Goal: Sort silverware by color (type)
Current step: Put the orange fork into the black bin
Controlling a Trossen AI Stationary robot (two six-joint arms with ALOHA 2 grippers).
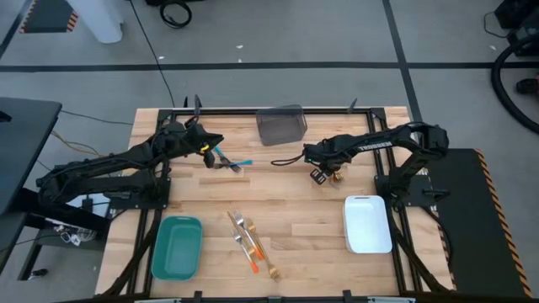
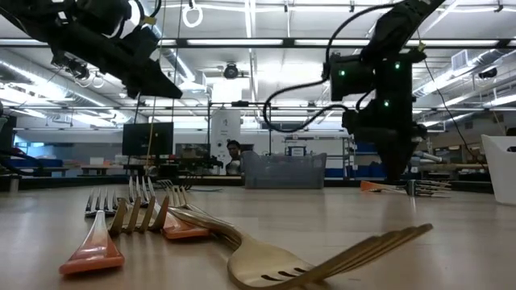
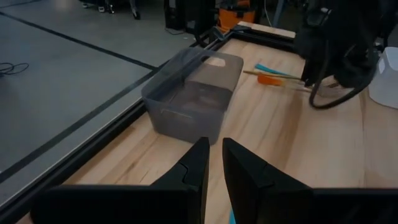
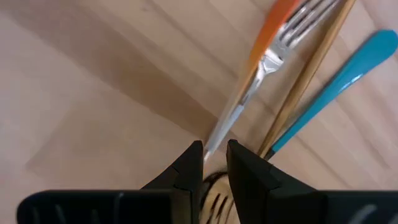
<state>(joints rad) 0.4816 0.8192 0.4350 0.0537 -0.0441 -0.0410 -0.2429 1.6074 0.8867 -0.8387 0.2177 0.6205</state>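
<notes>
My left gripper (image 1: 210,150) hovers high over the table's far left part, fingers nearly shut (image 3: 213,163) on nothing. My right gripper (image 1: 320,174) is low over the table right of centre, part open just above an orange-handled, silver-bladed piece (image 4: 249,87). Beside that lie a gold piece (image 4: 305,74), a blue-handled piece (image 4: 348,68) and fork tines (image 4: 305,18). A pile of orange-handled and gold forks (image 1: 250,244) rests flat near the near edge (image 2: 161,221). My left gripper holds nothing; in the wrist view only a teal sliver (image 3: 231,216) shows below the fingers. The blue-handled pieces lie on the table. My right gripper comes from above, pointing down, with the silver end (image 4: 214,140) of the orange-handled piece running below the narrow gap between its two fingers. The fingers are just above the piece. The piece is on the table.
A grey bin (image 1: 280,126) stands at the far edge, ahead of my left gripper (image 3: 193,93). A teal bin (image 1: 177,247) sits near left, a white bin (image 1: 368,223) near right. Bare wood lies between the two arms and the fork pile.
</notes>
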